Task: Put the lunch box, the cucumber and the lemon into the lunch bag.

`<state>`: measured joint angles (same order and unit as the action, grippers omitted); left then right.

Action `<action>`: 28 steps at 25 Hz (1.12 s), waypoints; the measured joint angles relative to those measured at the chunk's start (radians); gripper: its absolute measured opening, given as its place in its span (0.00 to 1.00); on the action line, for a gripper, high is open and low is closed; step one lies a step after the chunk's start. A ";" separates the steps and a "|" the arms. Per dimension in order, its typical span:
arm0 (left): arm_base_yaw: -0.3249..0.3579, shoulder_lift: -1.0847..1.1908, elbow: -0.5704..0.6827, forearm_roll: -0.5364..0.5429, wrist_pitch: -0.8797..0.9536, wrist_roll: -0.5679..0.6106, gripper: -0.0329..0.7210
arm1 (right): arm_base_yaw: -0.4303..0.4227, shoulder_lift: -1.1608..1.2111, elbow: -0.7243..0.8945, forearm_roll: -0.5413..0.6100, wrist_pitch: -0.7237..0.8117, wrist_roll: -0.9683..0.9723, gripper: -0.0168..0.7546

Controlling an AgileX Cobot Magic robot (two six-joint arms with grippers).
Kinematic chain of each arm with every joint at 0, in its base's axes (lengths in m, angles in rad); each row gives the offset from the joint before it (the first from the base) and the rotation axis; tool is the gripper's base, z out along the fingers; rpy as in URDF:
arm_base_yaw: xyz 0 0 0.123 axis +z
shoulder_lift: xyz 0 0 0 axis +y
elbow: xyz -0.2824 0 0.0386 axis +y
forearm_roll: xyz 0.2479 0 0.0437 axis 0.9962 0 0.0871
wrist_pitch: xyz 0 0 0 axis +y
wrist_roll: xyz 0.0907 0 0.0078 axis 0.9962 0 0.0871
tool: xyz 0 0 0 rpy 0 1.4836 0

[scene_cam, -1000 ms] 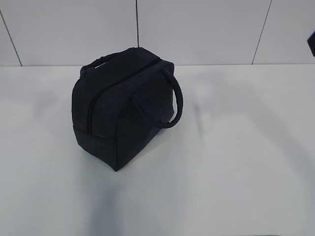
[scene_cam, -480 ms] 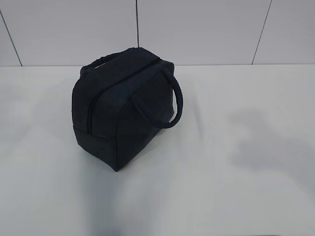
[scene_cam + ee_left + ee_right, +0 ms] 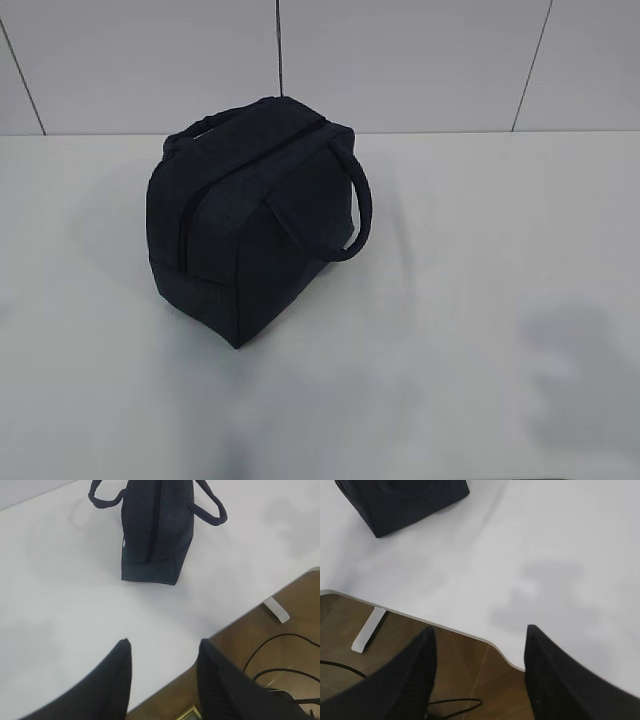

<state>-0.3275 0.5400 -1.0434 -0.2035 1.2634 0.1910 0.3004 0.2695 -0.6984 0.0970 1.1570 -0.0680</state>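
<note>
This looks like a plain test room or lab rather than anyone's home. A bare white surface (image 3: 480,300) fills most of the space, and straight behind it rises a wall of large pale panels (image 3: 400,60) split by thin dark seams. Below the surface's near edge lies brown wood-look flooring (image 3: 350,625), with loose black cables (image 3: 280,655) trailing across it beside a white leg bracket (image 3: 277,610). Only a dark lunch bag (image 3: 250,220) stands on the surface.
</note>
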 joint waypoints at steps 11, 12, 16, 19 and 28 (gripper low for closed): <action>0.000 -0.360 0.255 -0.007 0.004 0.000 0.44 | 0.000 -0.283 0.184 -0.023 -0.029 -0.031 0.57; 0.000 -0.390 0.284 -0.004 0.004 0.000 0.44 | 0.000 -0.287 0.186 -0.024 -0.029 -0.031 0.57; 0.000 -0.521 0.393 0.000 -0.017 0.000 0.43 | 0.000 -0.287 0.190 -0.024 -0.029 -0.029 0.57; 0.000 -0.529 0.454 0.000 -0.051 0.000 0.43 | 0.000 -0.287 0.190 -0.022 -0.029 -0.029 0.57; 0.000 -0.529 0.517 -0.001 -0.146 0.000 0.41 | 0.000 -0.288 0.206 -0.024 -0.013 -0.029 0.57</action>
<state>-0.3275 0.0114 -0.5262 -0.2040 1.1178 0.1910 0.3004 -0.0187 -0.4928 0.0733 1.1439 -0.0971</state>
